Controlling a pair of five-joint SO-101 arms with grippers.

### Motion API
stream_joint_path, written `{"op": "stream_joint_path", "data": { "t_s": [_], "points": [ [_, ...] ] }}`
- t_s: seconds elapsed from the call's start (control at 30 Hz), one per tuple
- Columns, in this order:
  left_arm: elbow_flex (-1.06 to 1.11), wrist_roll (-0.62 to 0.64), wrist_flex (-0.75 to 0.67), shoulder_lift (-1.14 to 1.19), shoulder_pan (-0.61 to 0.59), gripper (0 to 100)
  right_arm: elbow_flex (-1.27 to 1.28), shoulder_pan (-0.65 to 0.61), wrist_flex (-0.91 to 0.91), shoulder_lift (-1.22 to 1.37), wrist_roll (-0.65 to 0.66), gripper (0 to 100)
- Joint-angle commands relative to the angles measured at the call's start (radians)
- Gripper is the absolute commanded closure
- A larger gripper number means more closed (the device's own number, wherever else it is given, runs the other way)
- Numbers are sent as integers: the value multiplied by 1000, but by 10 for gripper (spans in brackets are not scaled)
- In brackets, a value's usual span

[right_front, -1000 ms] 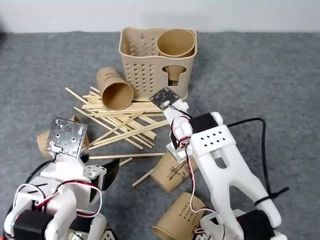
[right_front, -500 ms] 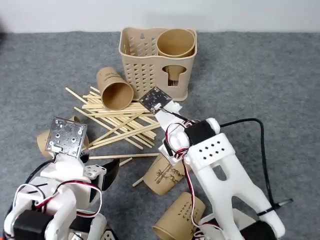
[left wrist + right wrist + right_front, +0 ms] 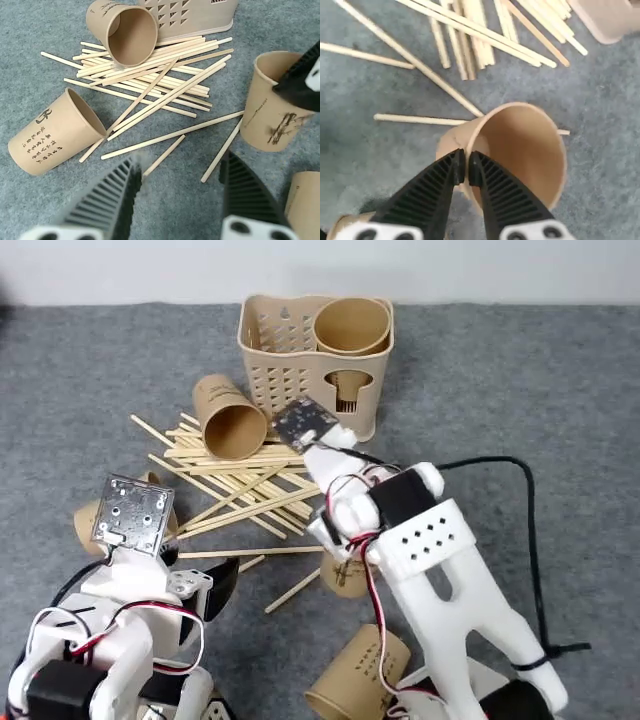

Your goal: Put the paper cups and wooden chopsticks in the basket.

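My right gripper (image 3: pixel 463 162) is shut on the rim of a paper cup (image 3: pixel 520 150), one finger inside and one outside. From above, that paper cup (image 3: pixel 345 577) sits half hidden under the right arm, just right of the chopstick pile (image 3: pixel 240 480). The basket (image 3: pixel 290 375) stands at the back with one cup (image 3: pixel 352 325) inside. Another cup (image 3: pixel 230 418) lies on its side at the basket's left. My left gripper (image 3: pixel 177 200) hangs open above the mat, near loose chopsticks (image 3: pixel 165 97) and a lying cup (image 3: pixel 55 132). The gripped cup (image 3: pixel 270 125) stands upright there.
One more cup (image 3: pixel 355 675) lies at the front beside the right arm's base. A cup (image 3: pixel 88 525) is partly hidden by the left arm. Grey mat (image 3: pixel 520 390) lies open to the right of the basket.
The right arm swung left and forward and took the cup in its grip. The cup went from lying tilted to nearly upright under the arm. The left arm stayed still.
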Motion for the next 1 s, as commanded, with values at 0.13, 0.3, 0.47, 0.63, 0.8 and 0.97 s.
{"op": "stream_joint_path", "data": {
  "t_s": [0.13,0.3,0.47,0.63,0.8,0.97],
  "points": [
    [-5,9,-5,-2,3,754,-199,-45,45,-36,9,991],
    [-5,9,-5,-5,3,754,-206,-47,42,-38,41,991],
    [-5,9,-5,-5,3,754,-206,-50,38,-134,127,991],
    [-5,9,-8,-6,3,754,-206,-47,10,-245,192,991],
    [-4,9,-9,-6,3,754,-206,-44,-128,-317,284,991],
    [-5,12,-9,-8,-2,754,-201,21,-289,-326,402,991]
  ]
}}
